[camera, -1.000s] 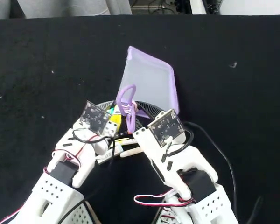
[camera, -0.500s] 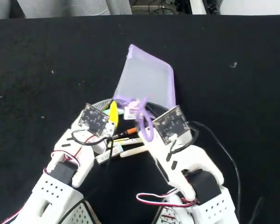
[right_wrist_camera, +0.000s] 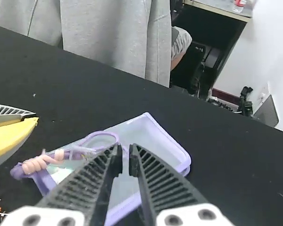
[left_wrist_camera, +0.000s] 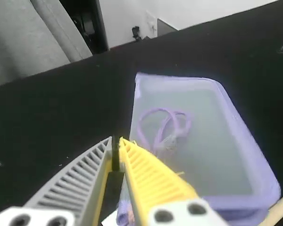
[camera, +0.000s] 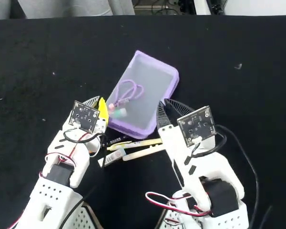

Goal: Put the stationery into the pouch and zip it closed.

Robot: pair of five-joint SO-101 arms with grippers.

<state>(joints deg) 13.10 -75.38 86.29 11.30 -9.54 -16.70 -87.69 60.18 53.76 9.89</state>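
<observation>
Black tabletop (camera: 38, 57): the pouch (camera: 152, 88) lies flat at centre, with pens (camera: 133, 148) at its 6 o'clock. The left gripper (camera: 100, 103) at 8 and right gripper (camera: 163, 107) at 4 are closed, apparently empty. Unheld, the pouch may slide when pens push in.

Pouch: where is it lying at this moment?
In the high view the purple pouch lies flat mid-table, just beyond and between the left gripper and right gripper, with loose stationery by its near edge.
</observation>
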